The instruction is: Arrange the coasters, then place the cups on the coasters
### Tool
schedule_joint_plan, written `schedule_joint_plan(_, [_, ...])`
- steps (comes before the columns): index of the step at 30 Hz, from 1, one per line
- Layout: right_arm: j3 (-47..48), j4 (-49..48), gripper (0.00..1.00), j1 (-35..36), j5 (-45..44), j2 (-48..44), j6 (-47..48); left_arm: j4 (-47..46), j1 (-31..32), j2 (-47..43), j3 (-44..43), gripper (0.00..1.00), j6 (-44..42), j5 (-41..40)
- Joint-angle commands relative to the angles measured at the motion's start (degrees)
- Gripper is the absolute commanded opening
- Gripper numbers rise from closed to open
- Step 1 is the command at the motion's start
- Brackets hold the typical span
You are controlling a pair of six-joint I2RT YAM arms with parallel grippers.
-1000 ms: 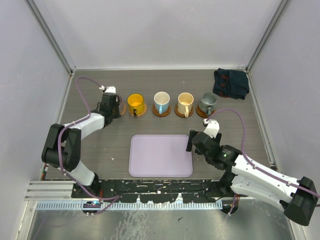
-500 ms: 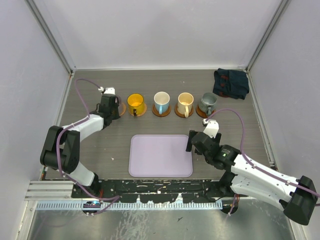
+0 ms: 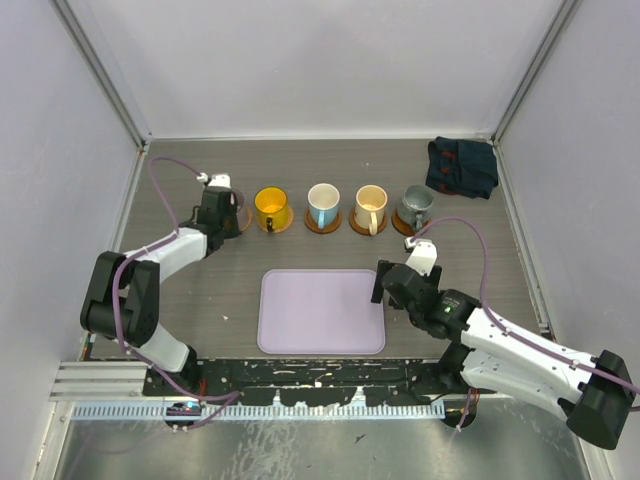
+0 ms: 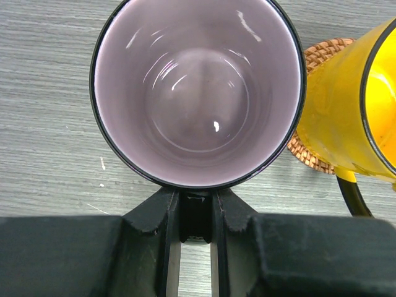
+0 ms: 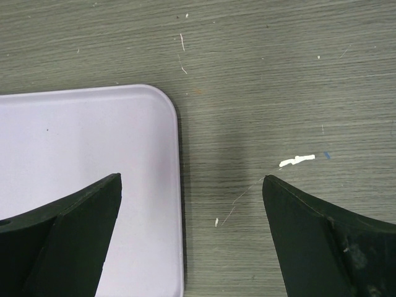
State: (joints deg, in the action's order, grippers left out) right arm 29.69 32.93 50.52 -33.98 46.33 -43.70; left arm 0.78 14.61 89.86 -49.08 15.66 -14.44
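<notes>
By the tabletop's (image 4: 43, 124) left edge the left gripper (image 4: 197, 204) pinches the purplish cup (image 4: 198, 93) by its handle, seemingly the surest hold on a light, glossy, breakable mug; the right gripper (image 5: 192, 179) gapes empty.

A purplish cup (image 4: 198, 93), yellow cup (image 4: 340, 111), woven brown coaster (image 4: 304, 153), lilac tray (image 3: 320, 310); cloth (image 3: 462, 166) seemingly dark plaid.

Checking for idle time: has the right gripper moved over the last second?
No. The right gripper is in the same spot at the right edge of the lilac tray, jaws open.
</notes>
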Motion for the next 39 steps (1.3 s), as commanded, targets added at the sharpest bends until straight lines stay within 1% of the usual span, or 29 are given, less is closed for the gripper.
schedule_joint_plan(1, [1.06, -2.12, 1.0, 0.22, -0.92, 0.81, -0.09, -5.0, -0.24, -1.06, -4.5, 0.0, 0.33, 0.9])
schedule_joint_plan(6, [1.07, -2.51, 1.0, 0.27, -0.81, 0.87, -0.12, -4.04, -0.23, 0.43, -5.26, 0.0, 0.59, 0.99])
schedule_joint_plan(17, [0.9, -3.23, 1.0, 0.22, -0.31, 1.72, 0.11, -2.35, -0.2, -0.85, -3.68, 0.0, 1.25, -0.46])
schedule_joint_plan(19, [0.82, -3.35, 1.0, 0.23, -0.24, 1.73, 0.12, -2.02, -0.23, -0.69, -3.69, 0.02, 1.32, -0.66])
schedule_joint_plan(22, [0.74, -3.39, 1.0, 0.27, -0.21, 1.53, 0.04, -1.9, -0.25, -0.47, -3.65, 0.1, 1.44, -0.85])
schedule_joint_plan(25, [0.56, -3.35, 1.0, 0.2, -0.21, 1.31, 0.07, -1.68, -0.2, -0.23, -3.67, 0.23, 1.74, -0.7])
schedule_joint_plan(27, [0.57, -3.35, 1.0, 0.24, -0.13, 1.29, 0.02, -1.57, -0.21, -0.14, -3.7, 0.35, 1.81, -0.53])
schedule_joint_plan(31, [0.62, -3.4, 1.0, 0.26, -0.21, 1.46, 0.02, -1.57, -0.24, -0.22, -3.53, 0.48, 1.97, -0.41])
schedule_joint_plan(32, [0.61, -3.4, 1.0, 0.27, -0.21, 1.48, 0.01, -1.57, -0.23, -0.32, -3.49, 0.5, 2.0, -0.47])
schedule_joint_plan(39, [0.13, -3.48, 1.0, 0.3, -0.26, 1.48, -0.08, -1.49, -0.24, -1.42, -2.95, 0.53, 2.4, -0.61])
